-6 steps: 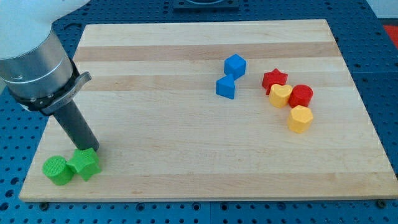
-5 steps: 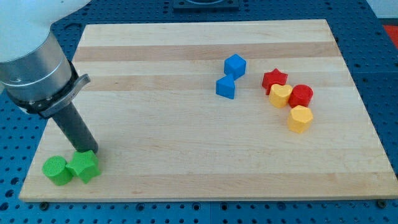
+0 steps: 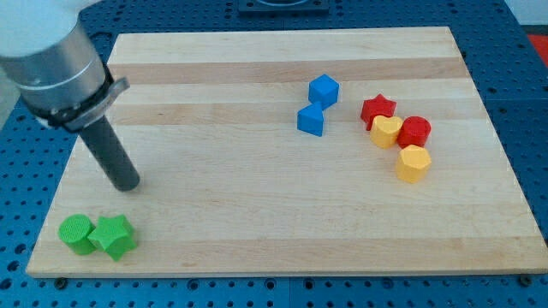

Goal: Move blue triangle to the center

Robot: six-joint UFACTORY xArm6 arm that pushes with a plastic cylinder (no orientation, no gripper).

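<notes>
The blue triangle lies on the wooden board, right of the middle and toward the view's top. A blue cube sits just above it, touching or nearly touching. My tip is far to the view's left of the blue triangle. It stands a little above the green star and apart from it.
A green cylinder touches the green star at the bottom left. At the right sits a cluster: a red star, a yellow heart, a red cylinder and a yellow hexagon.
My tip has moved toward the view's top and slightly right, away from the green star it was touching. The green star has moved slightly toward the view's bottom.
</notes>
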